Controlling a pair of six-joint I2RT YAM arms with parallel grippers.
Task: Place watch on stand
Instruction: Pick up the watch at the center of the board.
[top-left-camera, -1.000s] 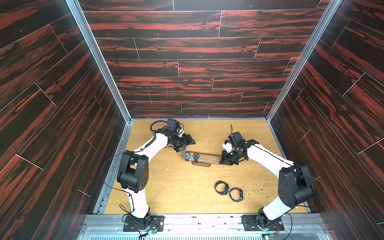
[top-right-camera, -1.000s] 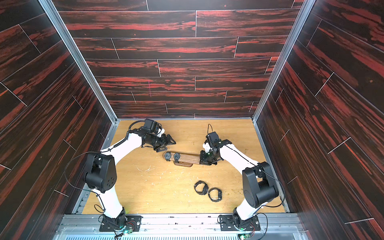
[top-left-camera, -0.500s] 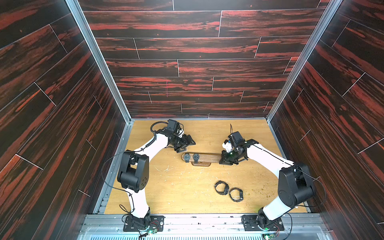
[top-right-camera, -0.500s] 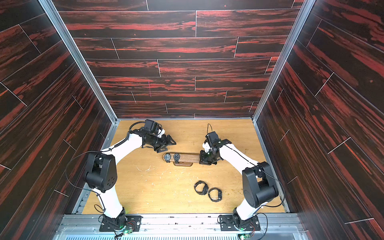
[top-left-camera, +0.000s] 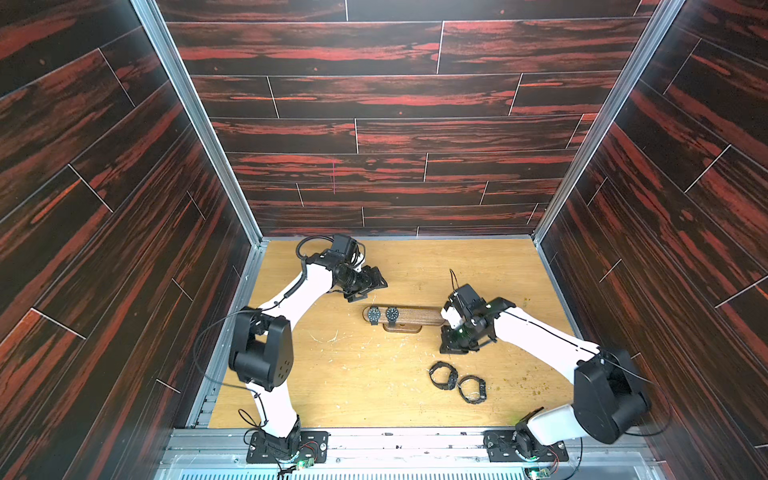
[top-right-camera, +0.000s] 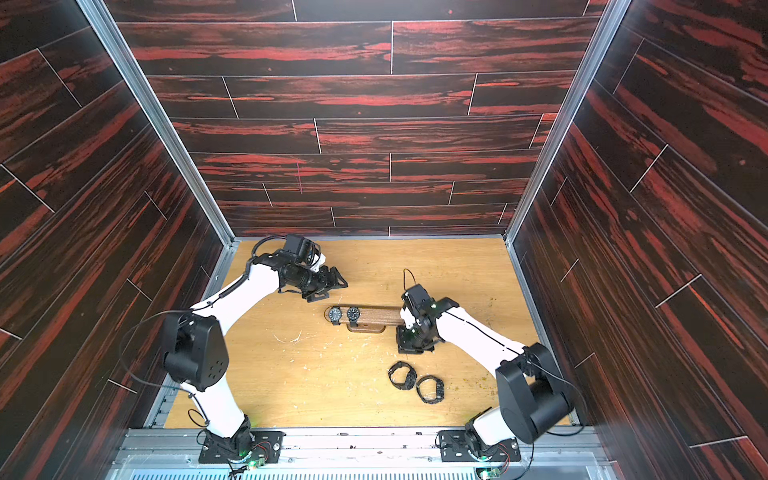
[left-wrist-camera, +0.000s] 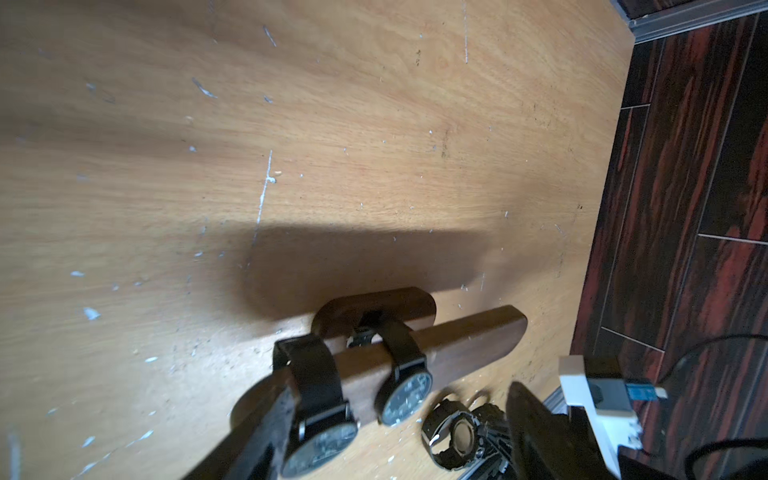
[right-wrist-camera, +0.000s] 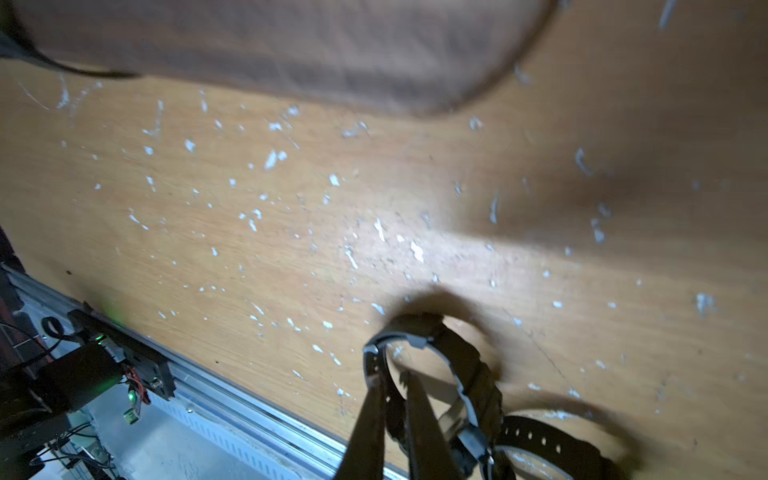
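The stand (top-left-camera: 419, 316) (top-right-camera: 380, 316) is a dark wooden bar on a small base in mid-table. Two black watches (top-left-camera: 374, 314) (top-left-camera: 392, 313) hang on its left part. Two more black watches (top-left-camera: 443, 375) (top-left-camera: 471, 389) lie loose on the table toward the front right. My right gripper (top-left-camera: 453, 351) (right-wrist-camera: 395, 378) hangs just in front of the stand's right end. Its fingers are shut to a thin slit, and their tips overlap the strap of the nearer loose watch (right-wrist-camera: 469, 374). My left gripper (top-left-camera: 370, 286) (left-wrist-camera: 399, 436) hovers behind the stand's left end, open and holding nothing.
Dark red panelled walls (top-left-camera: 415, 133) close in the table on three sides. A metal rail (top-left-camera: 395, 440) with both arm bases runs along the front edge. The wooden tabletop (top-left-camera: 353, 374) is flecked with white scratches. The right arm's white link (top-left-camera: 540, 340) stretches over the right side.
My right gripper has moved from the stand's right end toward the front, closer to the loose watches. The left gripper and all the watches have stayed where they were.
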